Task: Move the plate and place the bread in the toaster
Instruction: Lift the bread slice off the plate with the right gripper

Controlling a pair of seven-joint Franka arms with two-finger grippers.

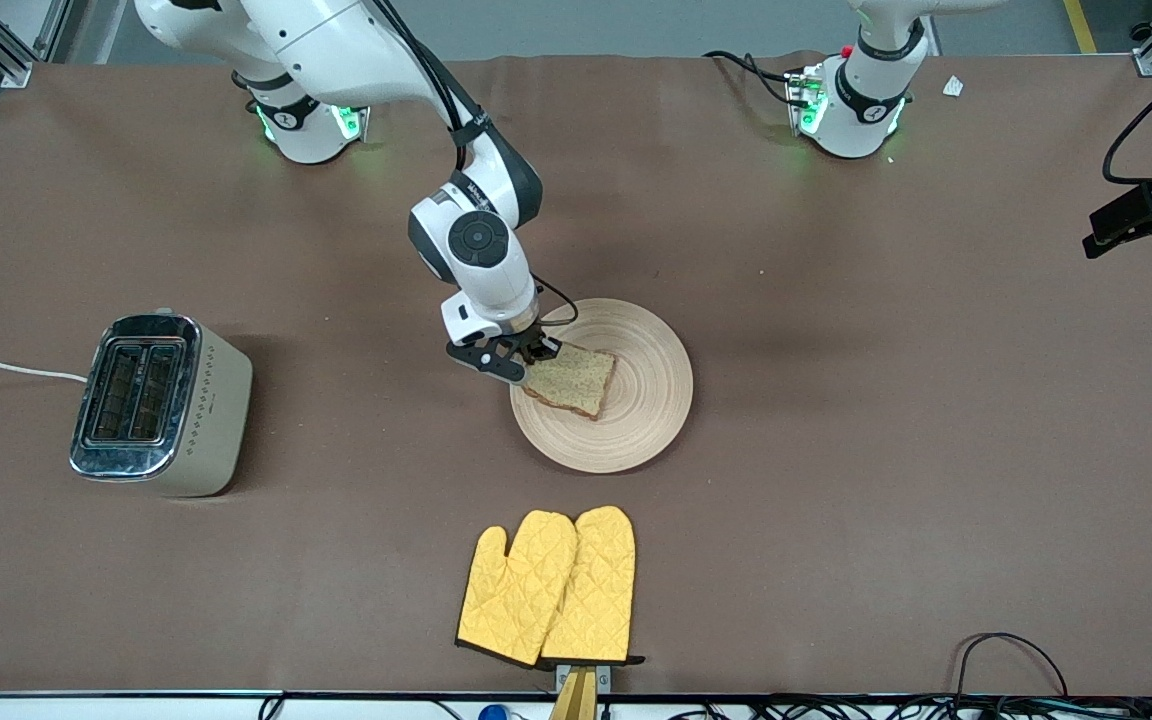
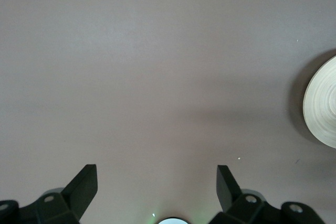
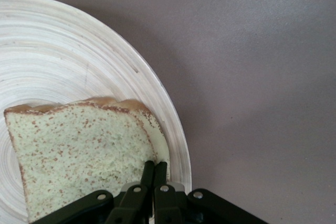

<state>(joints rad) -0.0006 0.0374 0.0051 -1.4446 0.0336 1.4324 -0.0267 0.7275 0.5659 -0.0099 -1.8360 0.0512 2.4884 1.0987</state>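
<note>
While the left gripper [image 2: 156, 187] is waiting with fingers spread wide over bare table, the right gripper [image 1: 526, 362] is pinching one edge of the bread [image 1: 570, 380], a brown, speckled squarish slice with darker crust. It is lying flat on the grooved wooden plate [image 1: 648, 400]. Well off toward the right arm's end, the toaster [image 1: 158, 403] is standing upright.

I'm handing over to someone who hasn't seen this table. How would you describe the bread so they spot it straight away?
Find the round wooden plate in the middle of the table, nearer the front camera than both robot bases. The bread lies on it, at the edge toward the toaster, with the right gripper shut on its corner. It is the only brown, speckled, squarish slice there.
</note>
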